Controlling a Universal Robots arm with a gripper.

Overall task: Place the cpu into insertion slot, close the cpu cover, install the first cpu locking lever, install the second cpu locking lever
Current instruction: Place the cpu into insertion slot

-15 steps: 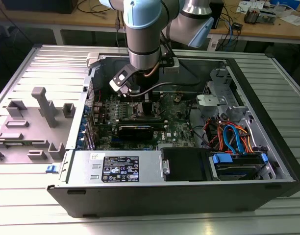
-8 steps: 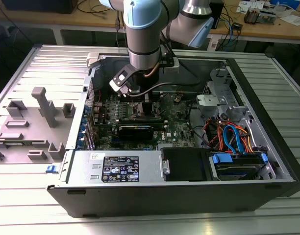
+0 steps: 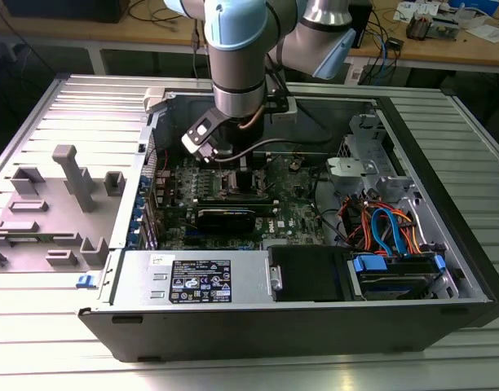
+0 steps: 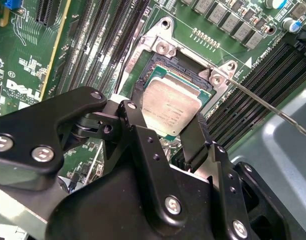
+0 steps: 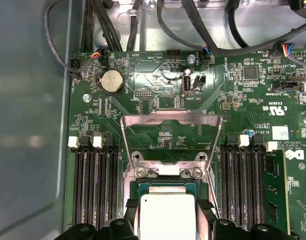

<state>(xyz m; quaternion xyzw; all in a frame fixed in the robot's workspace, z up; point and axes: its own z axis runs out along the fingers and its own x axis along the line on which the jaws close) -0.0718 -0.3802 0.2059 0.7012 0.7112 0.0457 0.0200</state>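
What I can't see at the socket
In the second wrist view the gripper [image 4: 168,120] covers the near side of the cpu [image 4: 170,100] and the insertion slot [image 4: 179,64]. In the exterior view the arm [image 3: 237,73] blocks both from me.

Exterior view: off my arm [image 3: 237,57], high, looking down into the open computer case [image 3: 274,334]. Both wrist views: on my wrist, close over the motherboard [image 4: 23,65] [image 5: 158,85], sharing the cpu [image 4: 170,107] [image 5: 165,215].
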